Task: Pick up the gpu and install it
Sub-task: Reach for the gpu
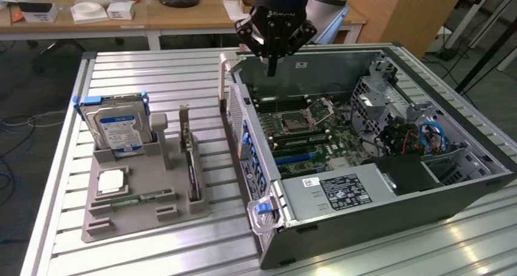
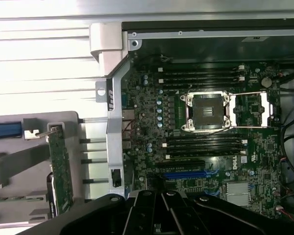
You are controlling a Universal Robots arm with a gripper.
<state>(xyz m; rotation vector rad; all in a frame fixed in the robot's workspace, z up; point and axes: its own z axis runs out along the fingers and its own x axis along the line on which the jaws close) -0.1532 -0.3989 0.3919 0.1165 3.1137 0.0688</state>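
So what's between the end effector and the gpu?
Exterior view: the case's wall and a strip of bare table separate the end effector from the gpu.

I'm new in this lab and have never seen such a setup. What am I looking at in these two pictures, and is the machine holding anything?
This is a robot arm ending in a gripper, its claw. One picture comes from a camera standing off the arm; the other from a camera on the arm's wrist, looking down into the open computer case. The case lies on a slatted metal table. On the exterior view's left, a grey holder keeps spare parts: a hard drive and the gpu, a thin card standing on edge. The gripper hangs shut above the case and holds nothing; the gpu is not yet picked up.
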